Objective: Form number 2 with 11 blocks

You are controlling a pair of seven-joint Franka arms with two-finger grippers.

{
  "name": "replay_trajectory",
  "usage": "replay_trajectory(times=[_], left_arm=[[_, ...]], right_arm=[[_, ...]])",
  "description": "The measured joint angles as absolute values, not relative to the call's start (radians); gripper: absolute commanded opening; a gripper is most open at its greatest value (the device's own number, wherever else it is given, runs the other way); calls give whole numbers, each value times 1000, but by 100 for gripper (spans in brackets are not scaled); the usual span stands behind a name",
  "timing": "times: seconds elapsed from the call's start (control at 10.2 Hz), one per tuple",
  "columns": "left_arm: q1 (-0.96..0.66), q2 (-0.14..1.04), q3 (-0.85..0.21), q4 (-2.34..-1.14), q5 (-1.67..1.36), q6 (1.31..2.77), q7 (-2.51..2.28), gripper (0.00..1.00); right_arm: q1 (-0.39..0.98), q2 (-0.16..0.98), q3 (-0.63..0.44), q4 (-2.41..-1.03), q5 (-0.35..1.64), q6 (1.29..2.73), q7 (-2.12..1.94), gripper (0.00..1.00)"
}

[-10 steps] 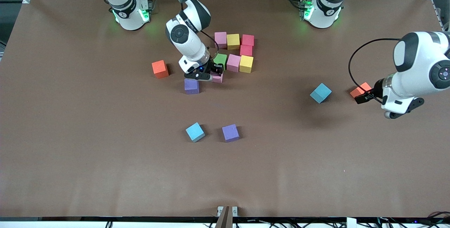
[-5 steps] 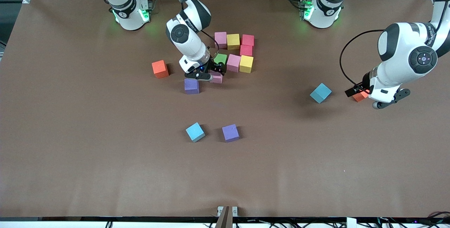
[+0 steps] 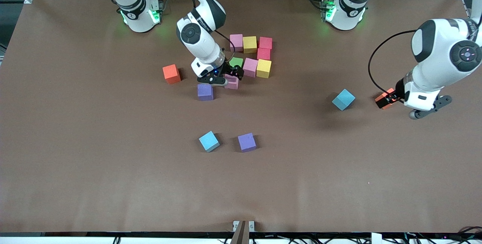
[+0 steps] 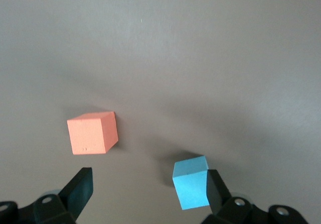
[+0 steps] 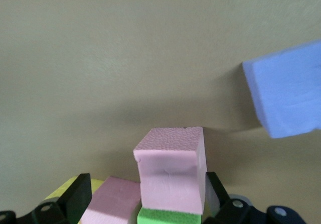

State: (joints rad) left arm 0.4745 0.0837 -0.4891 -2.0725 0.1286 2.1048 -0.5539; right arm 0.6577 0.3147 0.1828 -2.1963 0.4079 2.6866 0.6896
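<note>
Brown table point(image 3: 113, 168): orange cube point(image 3: 171, 73) beside blocks point(image 3: 250, 54).

Partly built number 2 point(image 3: 251, 56) near the bench point(image 3: 113, 161) edge by the robot bases.
The right gripper point(image 3: 224, 78) stands at a pink block point(image 3: 232, 82).

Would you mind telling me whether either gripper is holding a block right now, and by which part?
Nothing is held. The right gripper stands open above the pink block on the table; the left gripper hangs open and empty.

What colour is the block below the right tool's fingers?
Pink. The block shows best in the right wrist view, above a green block.
</note>
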Motion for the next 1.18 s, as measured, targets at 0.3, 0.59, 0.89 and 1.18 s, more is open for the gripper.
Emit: replay_trajectory(times=[0.3, 0.59, 0.89, 1.18], left_arm=[[484, 87, -483, -2034, 129, 2105, -554, 100], [483, 93, -484, -2028, 129, 2105, -556, 100], [475, 123, -493, -2029, 129, 2101, -594, 100], [470, 137, -535, -2051, 129, 2089, -641, 100]], right_arm=[[534, 204, 176, -2195, 407, 2501, 511, 100], [467, 190, 172, -2212, 407, 2463, 360, 100], [456, 193, 171, -2223, 407, 2463, 309, 100], [436, 199, 171, -2228, 389, 2457, 268, 100]])
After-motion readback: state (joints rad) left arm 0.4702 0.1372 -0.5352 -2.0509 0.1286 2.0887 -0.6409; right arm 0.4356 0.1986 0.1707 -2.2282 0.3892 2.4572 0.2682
